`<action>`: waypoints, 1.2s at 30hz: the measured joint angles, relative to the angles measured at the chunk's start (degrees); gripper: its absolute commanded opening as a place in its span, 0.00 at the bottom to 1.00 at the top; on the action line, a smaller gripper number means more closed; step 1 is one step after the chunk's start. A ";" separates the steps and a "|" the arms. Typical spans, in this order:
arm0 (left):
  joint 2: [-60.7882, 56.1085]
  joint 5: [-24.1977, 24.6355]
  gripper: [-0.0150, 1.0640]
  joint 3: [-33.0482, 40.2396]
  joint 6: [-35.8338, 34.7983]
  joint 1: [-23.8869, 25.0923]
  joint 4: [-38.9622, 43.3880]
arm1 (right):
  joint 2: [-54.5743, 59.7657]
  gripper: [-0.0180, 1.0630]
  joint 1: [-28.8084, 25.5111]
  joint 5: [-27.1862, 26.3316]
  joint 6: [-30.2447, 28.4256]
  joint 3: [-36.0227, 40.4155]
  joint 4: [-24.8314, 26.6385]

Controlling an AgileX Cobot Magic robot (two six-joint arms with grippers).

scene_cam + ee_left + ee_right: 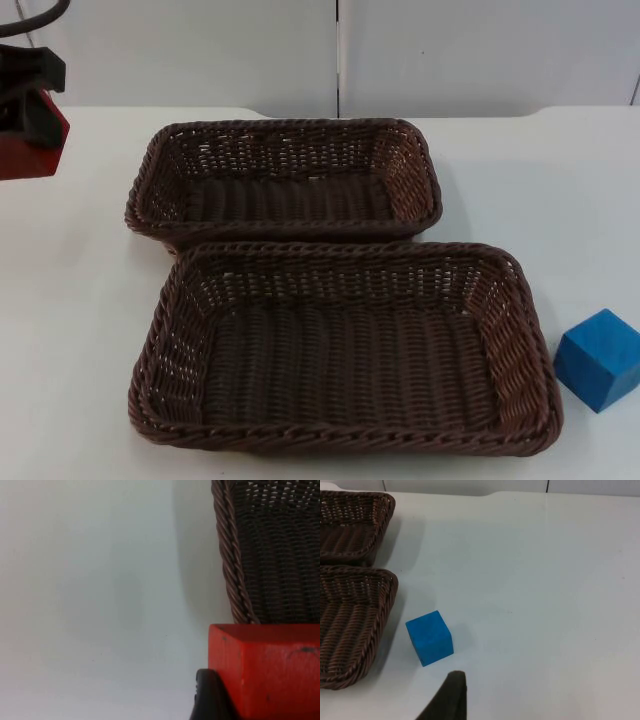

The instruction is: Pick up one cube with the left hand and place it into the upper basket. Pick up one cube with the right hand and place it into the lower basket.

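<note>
My left gripper [33,108] is shut on a red cube [25,155] at the far left, level with the upper basket [285,135] and apart from its left rim. In the left wrist view the red cube [270,670] sits against a black fingertip [209,700], with the upper basket's rim [229,555] just beyond it. A blue cube [598,358] lies on the table right of the lower basket [345,440]. My right gripper [449,697] hovers high over the table, not touching the blue cube [429,637]. Both baskets hold nothing.
The two brown wicker baskets stand one behind the other, almost touching, in the table's middle. The lower basket's right rim [390,587] is a short way from the blue cube. The grey partition wall [480,50] closes the far side.
</note>
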 measured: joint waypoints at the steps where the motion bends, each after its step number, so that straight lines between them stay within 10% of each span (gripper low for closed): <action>1: 0.00 0.00 0.01 0.00 0.00 0.00 0.00 | 0.00 0.99 0.00 0.00 0.00 0.00 0.00; 36: 25.86 1.42 0.01 -26.20 0.75 -16.24 -1.47 | 0.00 0.99 0.00 0.00 0.00 0.00 0.00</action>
